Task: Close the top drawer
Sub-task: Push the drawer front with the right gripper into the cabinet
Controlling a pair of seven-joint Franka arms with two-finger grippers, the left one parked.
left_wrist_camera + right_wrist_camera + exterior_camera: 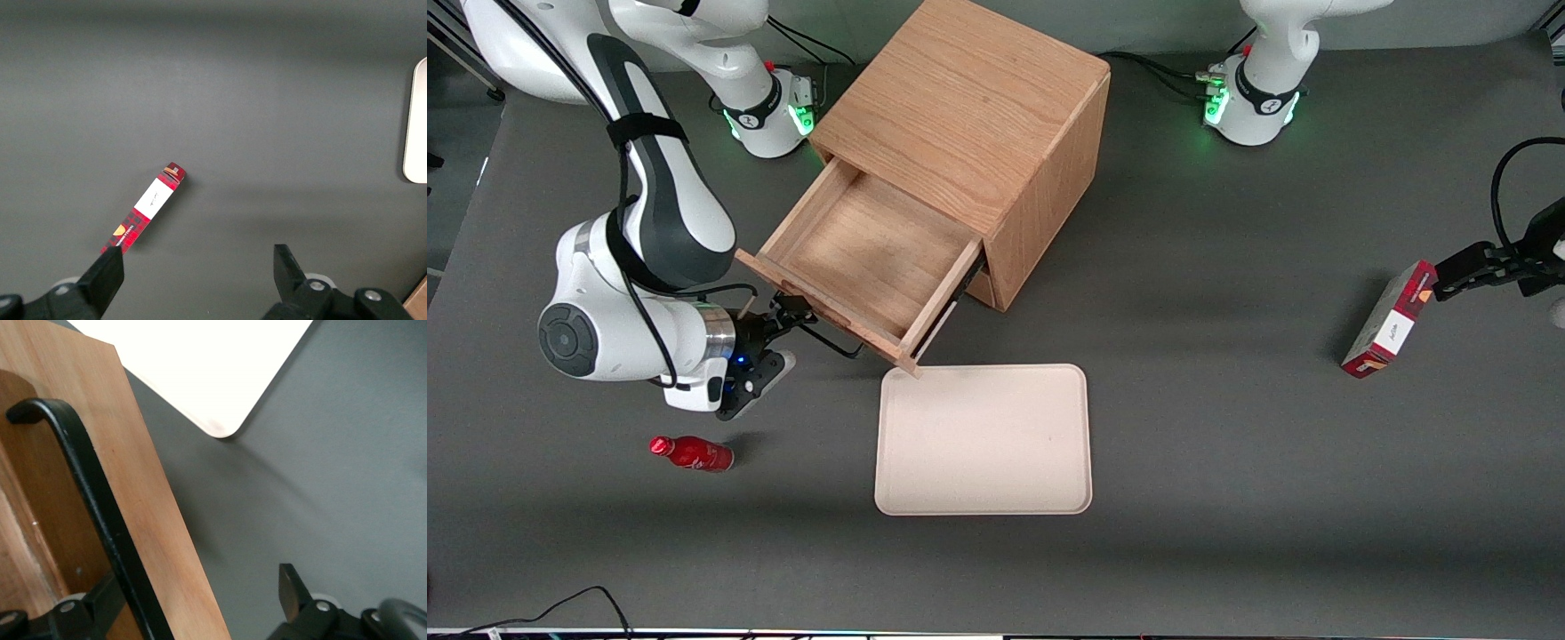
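Tool (pixel 783 318) sits open at the top drawer (pixel 871 258) front, one finger on each side of the black handle (pixel 93 513). Drawer stands pulled out of the oak cabinet (pixel 978 116). Recommend a push straight along the slides.

The top drawer (pixel 867 258), a shallow light-wood box with a thin black wire handle (pixel 100 513) on its front, stands pulled well out of the oak cabinet (pixel 978 116), near the middle of the bench.
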